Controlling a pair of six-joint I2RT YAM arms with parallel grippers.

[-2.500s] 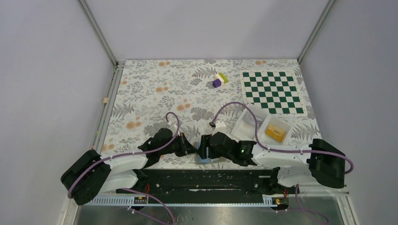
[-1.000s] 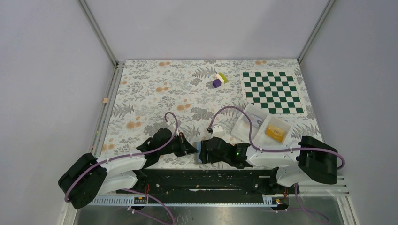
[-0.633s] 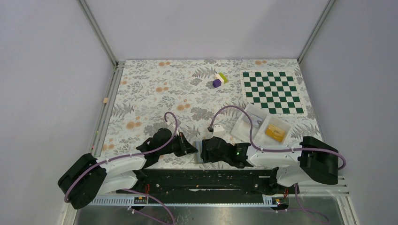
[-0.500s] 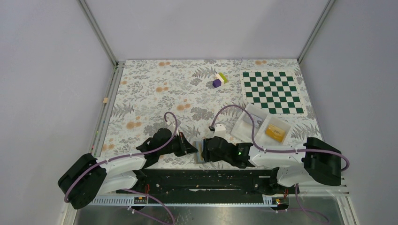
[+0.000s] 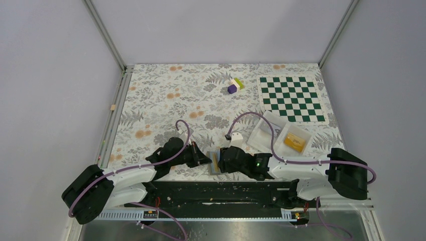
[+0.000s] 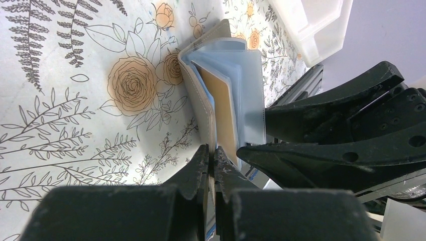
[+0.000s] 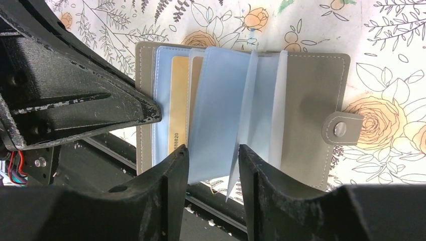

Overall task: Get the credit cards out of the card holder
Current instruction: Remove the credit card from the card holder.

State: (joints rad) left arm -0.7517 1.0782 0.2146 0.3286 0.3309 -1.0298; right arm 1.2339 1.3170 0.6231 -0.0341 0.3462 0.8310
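Observation:
The card holder (image 7: 306, 100) lies open at the table's near edge, grey cover down, snap tab at the right, with several light blue sleeves fanned up. A tan credit card (image 7: 179, 98) sits in a left sleeve. A second tan edge shows behind the sleeve beside it. My left gripper (image 6: 211, 160) is shut on the holder's (image 6: 198, 85) left cover edge, and the card (image 6: 221, 108) is just beyond its tips. My right gripper (image 7: 213, 160) is open, its jaws astride the near edge of the blue sleeves. From above, the holder (image 5: 215, 161) lies between the left gripper (image 5: 205, 159) and the right gripper (image 5: 224, 161).
A clear-white divided tray (image 5: 274, 134) holding an orange item stands behind the right arm. A green checkered mat (image 5: 291, 98) lies at the back right, and small coloured blocks (image 5: 234, 85) at the back centre. The black base rail (image 5: 216, 193) runs just below the holder.
The right gripper went left over the holder, then drew back a little to the right. The holder's sleeves have fanned open and the tan card now shows from above. The left gripper kept its hold.

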